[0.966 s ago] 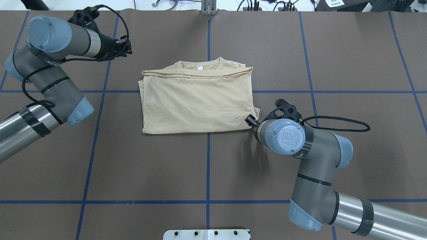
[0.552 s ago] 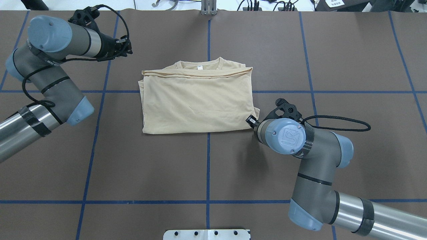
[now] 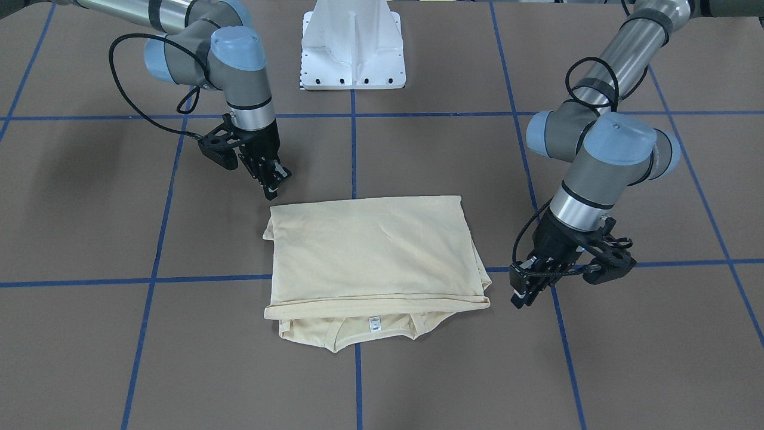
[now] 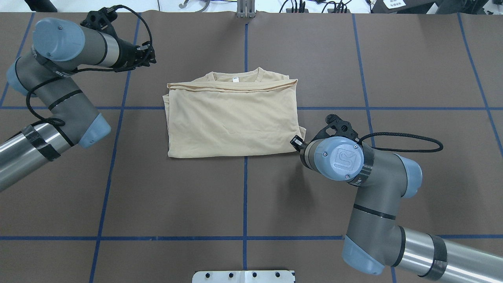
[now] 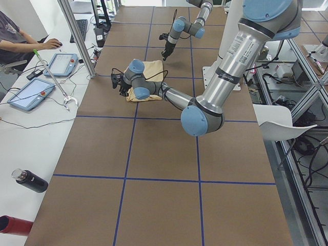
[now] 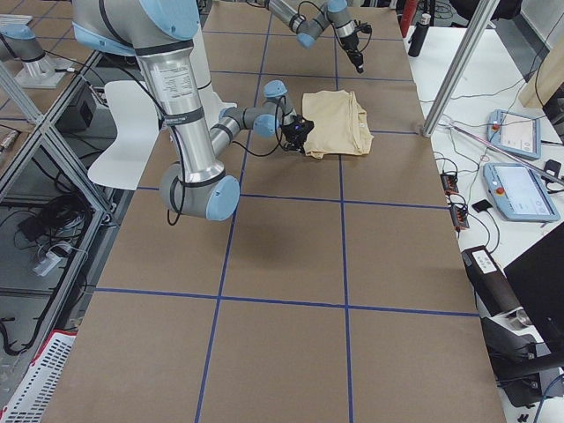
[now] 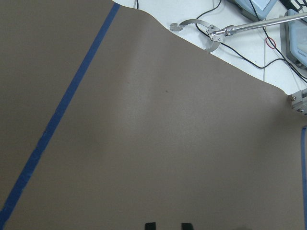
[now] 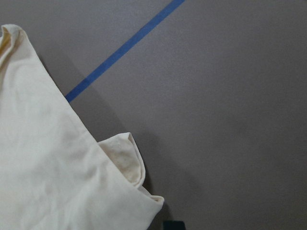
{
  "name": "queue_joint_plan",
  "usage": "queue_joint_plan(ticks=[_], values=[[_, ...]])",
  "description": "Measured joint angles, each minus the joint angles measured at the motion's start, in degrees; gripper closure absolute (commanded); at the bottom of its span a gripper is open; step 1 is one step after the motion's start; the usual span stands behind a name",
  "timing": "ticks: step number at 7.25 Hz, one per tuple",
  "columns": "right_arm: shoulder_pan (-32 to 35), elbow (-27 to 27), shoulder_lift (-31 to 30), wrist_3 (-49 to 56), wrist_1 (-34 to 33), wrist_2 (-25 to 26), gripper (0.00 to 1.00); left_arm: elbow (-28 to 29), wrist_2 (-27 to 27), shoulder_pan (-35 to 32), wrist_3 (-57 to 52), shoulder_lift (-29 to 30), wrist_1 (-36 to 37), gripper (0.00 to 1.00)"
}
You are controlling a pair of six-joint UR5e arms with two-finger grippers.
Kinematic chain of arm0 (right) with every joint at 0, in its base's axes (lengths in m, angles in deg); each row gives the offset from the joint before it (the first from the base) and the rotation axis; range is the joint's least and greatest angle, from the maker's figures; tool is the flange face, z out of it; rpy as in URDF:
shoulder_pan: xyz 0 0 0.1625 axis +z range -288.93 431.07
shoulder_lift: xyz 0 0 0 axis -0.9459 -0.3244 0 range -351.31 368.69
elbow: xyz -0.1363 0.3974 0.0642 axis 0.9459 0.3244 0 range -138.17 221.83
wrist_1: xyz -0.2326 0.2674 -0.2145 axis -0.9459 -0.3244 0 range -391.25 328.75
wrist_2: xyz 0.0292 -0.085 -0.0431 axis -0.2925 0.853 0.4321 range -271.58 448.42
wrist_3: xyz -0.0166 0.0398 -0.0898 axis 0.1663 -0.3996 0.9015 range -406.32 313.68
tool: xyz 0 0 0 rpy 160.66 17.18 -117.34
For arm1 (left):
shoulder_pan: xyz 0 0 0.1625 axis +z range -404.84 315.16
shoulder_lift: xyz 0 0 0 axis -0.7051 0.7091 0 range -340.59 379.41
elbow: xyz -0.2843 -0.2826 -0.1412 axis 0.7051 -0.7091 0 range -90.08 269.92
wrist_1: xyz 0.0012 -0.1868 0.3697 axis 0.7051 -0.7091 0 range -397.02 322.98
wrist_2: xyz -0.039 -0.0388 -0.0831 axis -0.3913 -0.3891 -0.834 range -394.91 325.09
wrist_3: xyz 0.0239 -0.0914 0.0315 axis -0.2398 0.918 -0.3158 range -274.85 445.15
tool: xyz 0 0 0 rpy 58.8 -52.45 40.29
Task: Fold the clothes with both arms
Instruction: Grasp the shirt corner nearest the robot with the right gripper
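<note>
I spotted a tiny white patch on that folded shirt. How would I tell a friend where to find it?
On the brown table crossed with blue tape lines lies a folded pale cream-yellow shirt. At its edge farthest from the robot's white base plate, a round neckline peeks out. Inside it sits the small white neck label, the only white mark on plain cream cloth.

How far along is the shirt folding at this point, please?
Mostly done: the T-shirt lies folded into a rectangle, collar showing at the far edge. Nothing seems in hand; the right gripper hangs by its near corner, the left gripper over bare table. Possibly one final fold remains.
</note>
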Motion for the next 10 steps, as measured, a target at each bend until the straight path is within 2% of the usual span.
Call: queue_joint_plan(ticks=[1, 3, 7, 10], values=[[-0.04, -0.87, -0.12, 0.06, -1.15, 0.01, 0.44, 0.0, 0.0, -0.03, 0.0, 0.02, 0.0, 0.7], [-0.09, -0.73, 0.09, 0.0, -1.4, 0.53, 0.12, 0.0, 0.0, -0.01, 0.0, 0.03, 0.0, 0.7], [-0.19, 3.13, 1.88, -0.4, -1.07, 2.1, 0.15, 0.0, 0.0, 0.01, 0.0, -0.01, 0.0, 0.7], [-0.26, 4.04, 2.47, -0.44, -1.06, 2.19, 0.19, 0.07, 0.02, 0.04, -0.02, -0.05, 0.0, 0.7]])
